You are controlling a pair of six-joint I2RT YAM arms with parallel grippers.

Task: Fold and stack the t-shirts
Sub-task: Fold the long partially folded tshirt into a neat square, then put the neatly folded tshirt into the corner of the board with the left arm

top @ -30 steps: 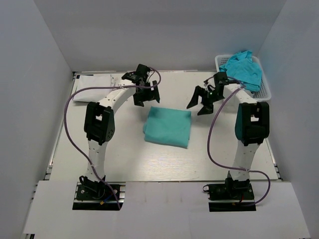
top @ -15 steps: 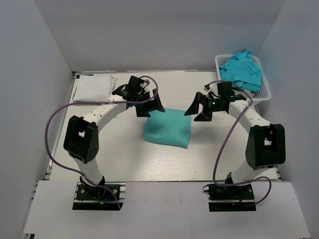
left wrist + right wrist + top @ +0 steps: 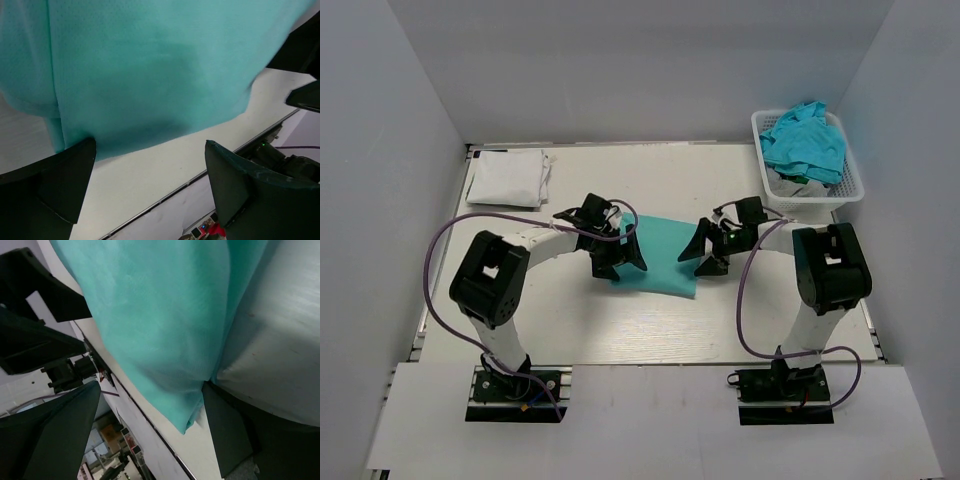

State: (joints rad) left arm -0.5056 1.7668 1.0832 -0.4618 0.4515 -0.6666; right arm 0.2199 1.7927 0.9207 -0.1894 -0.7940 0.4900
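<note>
Top external view: folded teal t-shirt (image 3: 660,256) lies centred on the tabletop (image 3: 620,325), left gripper (image 3: 620,267) and right gripper (image 3: 701,260) spread wide at its side edges. Stacking step appears underway; next, pinch both edges evenly and lift together.

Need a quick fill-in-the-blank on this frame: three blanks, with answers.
1. The folded teal t-shirt lies mid-table between the left hand and the right hand, and both hands are ____.
2. The folded t-shirt in the far-left corner is coloured ____.
3. The crumpled teal t-shirts at far right sit in a white lattice ____.

Missing words: open; white; basket.
</note>
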